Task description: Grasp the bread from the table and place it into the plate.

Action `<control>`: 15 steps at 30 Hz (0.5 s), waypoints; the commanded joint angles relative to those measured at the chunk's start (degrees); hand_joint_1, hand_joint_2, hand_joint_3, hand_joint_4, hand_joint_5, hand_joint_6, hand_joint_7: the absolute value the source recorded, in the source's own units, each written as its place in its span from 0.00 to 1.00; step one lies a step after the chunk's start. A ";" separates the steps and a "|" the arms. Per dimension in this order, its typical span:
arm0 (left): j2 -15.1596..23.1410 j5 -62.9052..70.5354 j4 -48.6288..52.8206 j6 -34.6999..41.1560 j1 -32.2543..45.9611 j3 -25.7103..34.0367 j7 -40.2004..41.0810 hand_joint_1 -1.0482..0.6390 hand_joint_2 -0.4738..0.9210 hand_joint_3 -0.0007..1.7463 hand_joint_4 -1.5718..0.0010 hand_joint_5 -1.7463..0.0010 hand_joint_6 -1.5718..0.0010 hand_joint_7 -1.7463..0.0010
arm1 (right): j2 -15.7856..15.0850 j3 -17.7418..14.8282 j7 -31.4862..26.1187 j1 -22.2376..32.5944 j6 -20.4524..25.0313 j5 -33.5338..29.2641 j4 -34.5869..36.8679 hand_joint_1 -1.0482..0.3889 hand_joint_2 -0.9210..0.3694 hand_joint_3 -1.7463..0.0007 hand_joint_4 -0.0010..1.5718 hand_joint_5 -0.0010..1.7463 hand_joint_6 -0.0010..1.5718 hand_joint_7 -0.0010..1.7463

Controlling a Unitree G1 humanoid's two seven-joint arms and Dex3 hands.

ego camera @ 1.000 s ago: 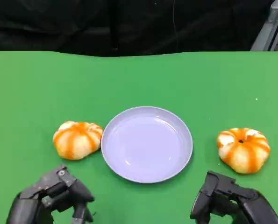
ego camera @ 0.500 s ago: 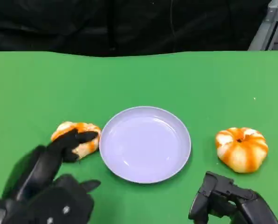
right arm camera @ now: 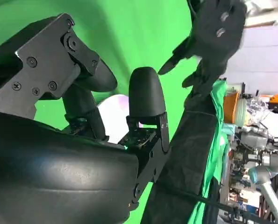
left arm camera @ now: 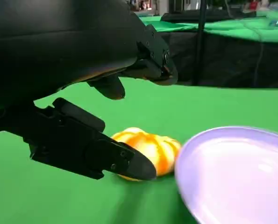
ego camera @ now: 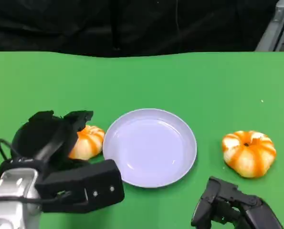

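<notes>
Two pumpkin-shaped bread rolls are seen on the green desk (ego camera: 142, 76), one on each side of a pale lilac plate (ego camera: 149, 147) that lies flat near the middle. The left bread (ego camera: 87, 142) rests on the desk just beside the plate's left rim, partly covered in the head view by the left robot hand (ego camera: 48, 131). That hand is held above and around the roll with its fingers spread wide; in the left wrist view one finger (left arm camera: 89, 151) is lowered in front of the bread (left arm camera: 148, 148) and the others are arched over it, and a clear gap is seen between them and the roll. Whether the lower finger touches the bread cannot be told. Nothing is gripped by this hand.

The right bread (ego camera: 248, 152) sits well apart from the plate on its right side, untouched. The right robot hand (ego camera: 223, 207) is kept raised above the near edge of the desk, in front of that roll, with its fingers curled in and nothing held between them. The plate (left arm camera: 237, 172) carries nothing.
</notes>
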 commanded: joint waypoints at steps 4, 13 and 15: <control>-1.29 3.64 14.22 -1.54 -7.95 -5.12 1.54 0.27 1.00 0.02 0.91 0.60 0.75 0.97 | -0.48 -0.38 0.13 0.78 0.59 0.41 -1.56 0.69 0.44 0.24 0.46 0.99 0.43 0.87; -2.70 4.61 28.39 -3.60 -13.88 -9.22 5.75 0.26 0.99 0.01 0.90 0.63 0.73 0.98 | -0.35 -0.15 0.11 1.44 -0.13 0.37 -1.52 0.71 0.44 0.24 0.46 0.98 0.43 0.87; -3.13 4.86 31.56 -3.72 -15.24 -10.07 6.43 0.25 0.99 0.01 0.90 0.64 0.72 0.98 | -0.24 0.13 -0.07 1.90 0.30 0.25 -1.88 0.71 0.44 0.24 0.46 0.98 0.43 0.87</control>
